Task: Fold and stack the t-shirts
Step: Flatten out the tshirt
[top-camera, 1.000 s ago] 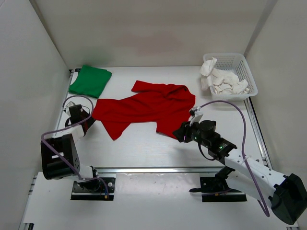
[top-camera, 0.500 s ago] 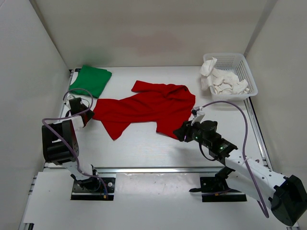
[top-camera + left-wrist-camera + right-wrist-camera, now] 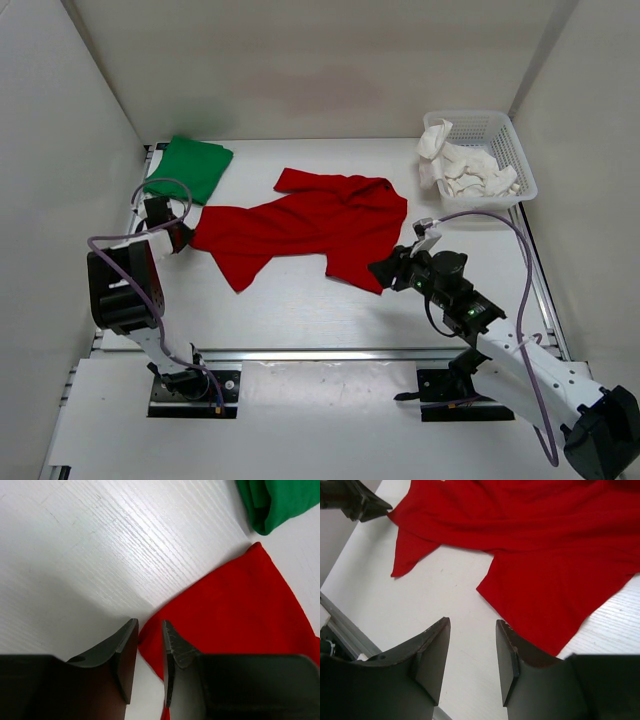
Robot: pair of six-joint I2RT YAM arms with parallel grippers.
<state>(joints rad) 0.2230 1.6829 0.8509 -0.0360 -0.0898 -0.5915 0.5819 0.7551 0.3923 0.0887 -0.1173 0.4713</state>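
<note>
The red t-shirt [image 3: 310,225] lies spread and rumpled in the middle of the table. Its left corner [image 3: 150,637] sits in the narrow gap between the jaws of my left gripper [image 3: 180,238], which have not closed on it. The green t-shirt [image 3: 188,167] lies folded at the far left, just beyond that gripper. The white t-shirt [image 3: 465,170] is bunched in the basket. My right gripper [image 3: 380,270] is open and empty above the red shirt's near right hem [image 3: 540,620].
A white mesh basket [image 3: 520,150] stands at the far right corner. White walls enclose the table on three sides. Metal rails run along the near edge [image 3: 320,353] and the right side. The left gripper [image 3: 355,500] shows at the top left of the right wrist view.
My left gripper has moved away from the near edge to the red shirt's left corner, and its jaws have narrowed. The right gripper has shifted slightly right.
</note>
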